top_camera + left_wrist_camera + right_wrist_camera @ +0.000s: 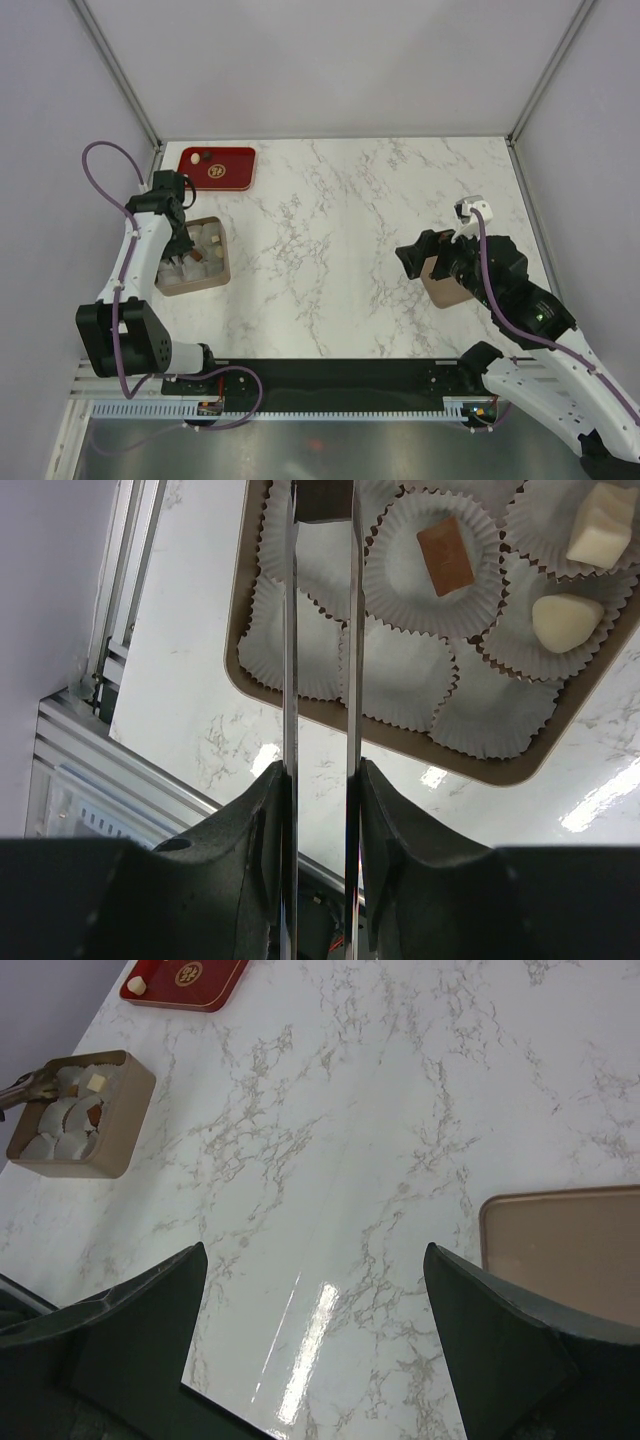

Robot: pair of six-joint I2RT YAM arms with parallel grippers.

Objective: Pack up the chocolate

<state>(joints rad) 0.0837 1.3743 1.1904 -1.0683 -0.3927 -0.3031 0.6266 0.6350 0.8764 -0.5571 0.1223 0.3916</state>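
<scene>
A tan-brown box lined with white paper cups sits at the left. In the left wrist view the cups hold a tan chocolate and two cream-white chocolates. My left gripper has long thin metal fingers, shut on a dark brown chocolate above the box's near corner cups. In the top view the left gripper is over the box. My right gripper is open and empty, high over the table beside the flat box lid.
A red tray with a gold emblem stands at the back left and holds a cream piece and a dark piece. The lid also shows in the right wrist view. A metal rail runs along the near edge.
</scene>
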